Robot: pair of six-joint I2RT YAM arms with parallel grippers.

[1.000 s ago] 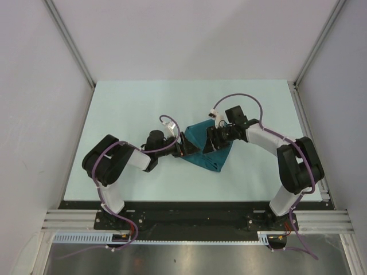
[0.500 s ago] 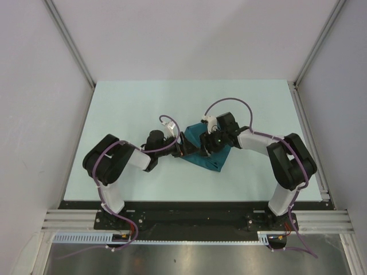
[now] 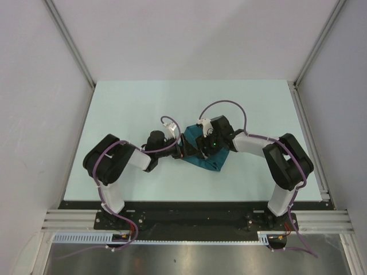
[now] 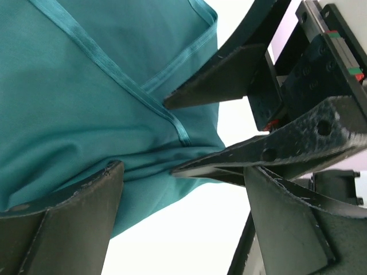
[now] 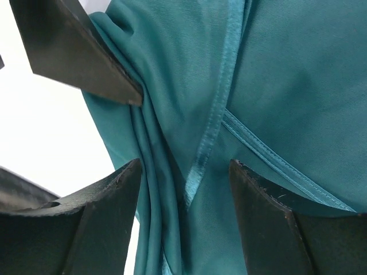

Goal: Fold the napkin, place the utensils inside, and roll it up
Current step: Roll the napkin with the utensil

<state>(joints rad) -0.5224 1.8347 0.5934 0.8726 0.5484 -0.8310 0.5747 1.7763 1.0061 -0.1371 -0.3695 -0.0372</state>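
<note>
The left tool (image 4: 181, 189) has its fingers spread wide at the near-left edge of the napkin (image 4: 69, 97). The right tool (image 5: 184, 172) is spread the same way, its fingers set either side of a hemmed fold, so neither is clamped on the cloth. The two tools almost meet tip to tip over the dark teal napkin, which lies bunched in a rough triangle near the middle of the pale worktop (image 3: 132, 103).
</note>
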